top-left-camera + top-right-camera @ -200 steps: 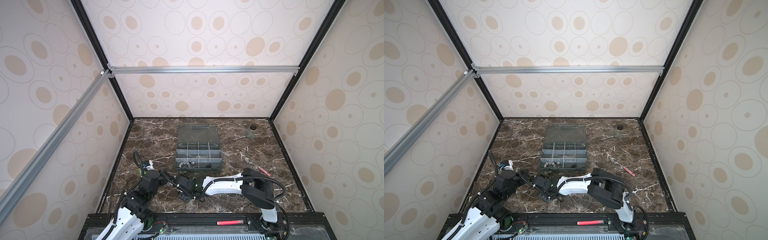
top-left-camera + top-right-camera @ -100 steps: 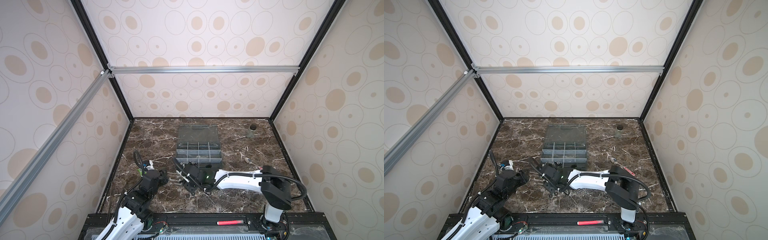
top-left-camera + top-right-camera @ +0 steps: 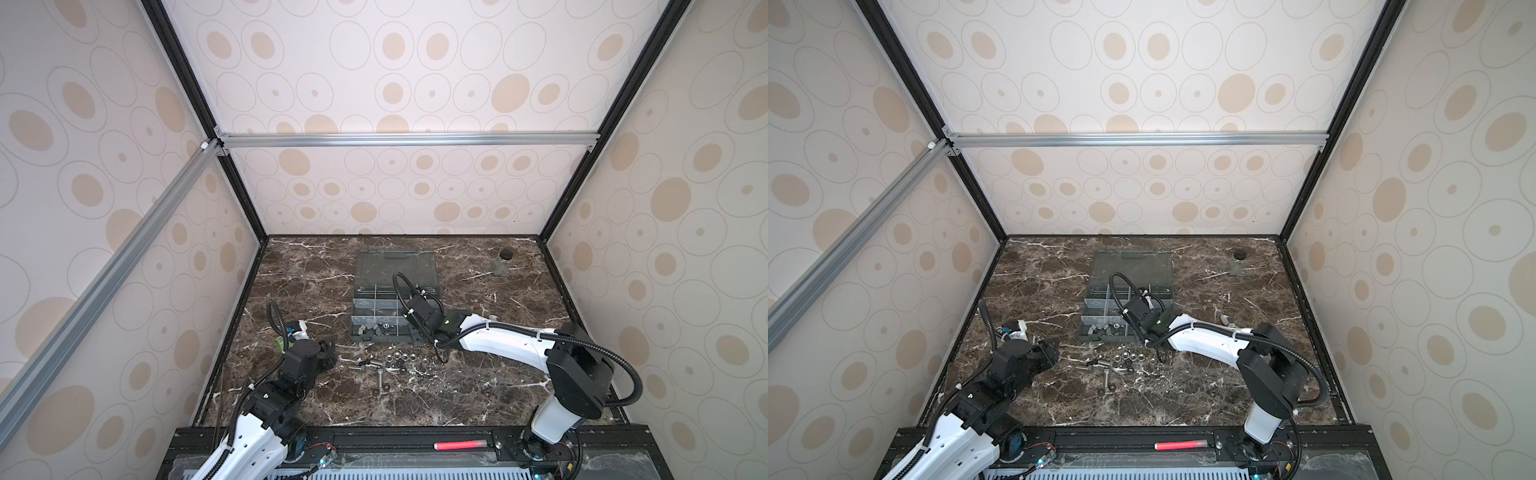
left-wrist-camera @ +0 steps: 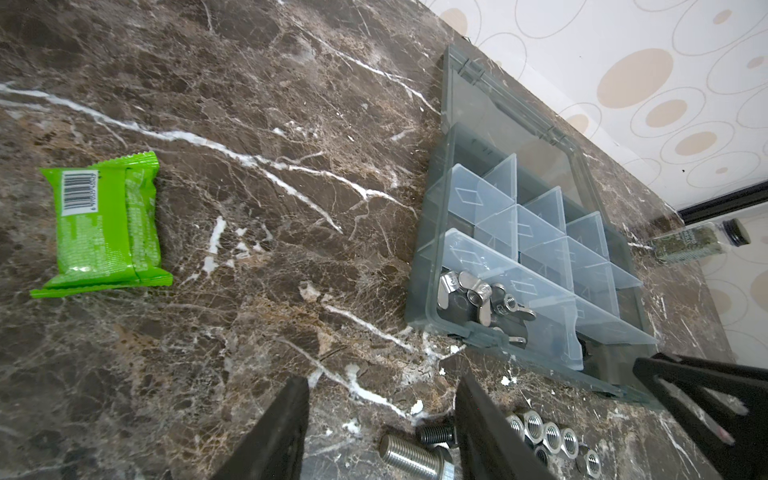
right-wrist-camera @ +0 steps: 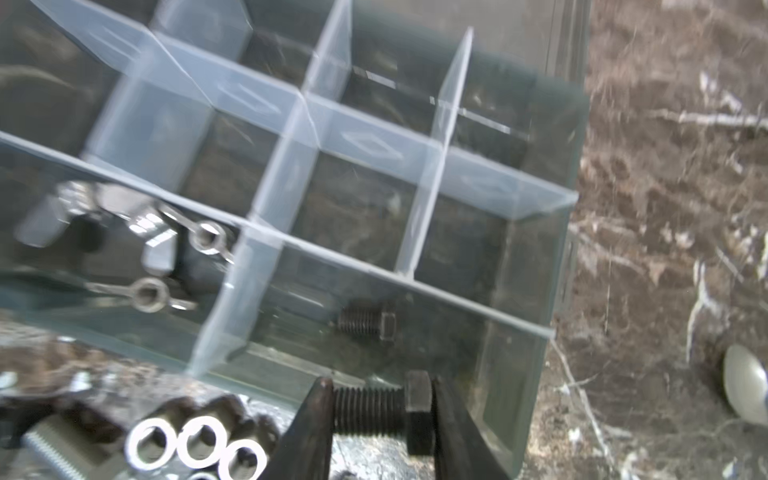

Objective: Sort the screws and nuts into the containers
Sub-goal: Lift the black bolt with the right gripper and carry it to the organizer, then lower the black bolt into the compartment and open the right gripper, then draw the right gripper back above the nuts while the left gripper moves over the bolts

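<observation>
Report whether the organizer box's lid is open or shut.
Open. The clear lid lies folded back behind the compartments, whose dividers stand uncovered in both wrist views.

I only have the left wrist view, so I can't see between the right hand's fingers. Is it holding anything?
Observer: Yes. The right hand is shut on a black screw, pinched lengthwise, with the tip against one finger and the head against the other.
Operator: Does the compartment beside the wing nuts have anything in it?
Observer: A second black screw lies in it, next to the wing nuts compartment of the organizer box.
Operator: Anything past the box that I'm missing?
Observer: A spoon lies on the table, beyond the end of the box nearest the right arm.
</observation>
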`<move>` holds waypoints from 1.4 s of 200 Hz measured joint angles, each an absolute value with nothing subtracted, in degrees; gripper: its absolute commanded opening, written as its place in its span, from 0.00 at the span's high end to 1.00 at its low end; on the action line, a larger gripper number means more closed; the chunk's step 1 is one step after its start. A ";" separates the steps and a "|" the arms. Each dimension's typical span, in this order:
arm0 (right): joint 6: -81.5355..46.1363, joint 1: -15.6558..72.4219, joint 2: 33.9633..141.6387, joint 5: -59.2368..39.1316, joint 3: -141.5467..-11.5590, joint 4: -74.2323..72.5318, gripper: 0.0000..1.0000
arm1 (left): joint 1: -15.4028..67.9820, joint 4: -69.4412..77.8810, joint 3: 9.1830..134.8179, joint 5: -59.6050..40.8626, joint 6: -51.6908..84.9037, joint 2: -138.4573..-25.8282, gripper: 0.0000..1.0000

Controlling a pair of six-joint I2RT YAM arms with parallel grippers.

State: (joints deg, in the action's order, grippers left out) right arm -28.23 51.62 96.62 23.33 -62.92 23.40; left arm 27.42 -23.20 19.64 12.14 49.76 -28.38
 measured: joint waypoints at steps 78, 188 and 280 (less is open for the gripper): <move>-31.35 51.29 98.65 23.64 -63.26 23.86 0.42 | 27.42 -23.16 19.64 11.86 49.74 -28.40 0.43; -29.76 51.24 88.84 24.49 -62.30 23.62 0.42 | 27.40 -20.14 19.66 9.21 48.62 -32.36 0.46; -32.14 51.09 81.78 24.16 -54.52 25.26 0.42 | 28.10 -12.69 24.12 -0.67 44.25 -50.19 0.55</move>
State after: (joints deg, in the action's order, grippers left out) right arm -32.14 51.09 81.78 24.16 -54.52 25.26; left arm 28.10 -12.69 24.12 -0.67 44.25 -50.19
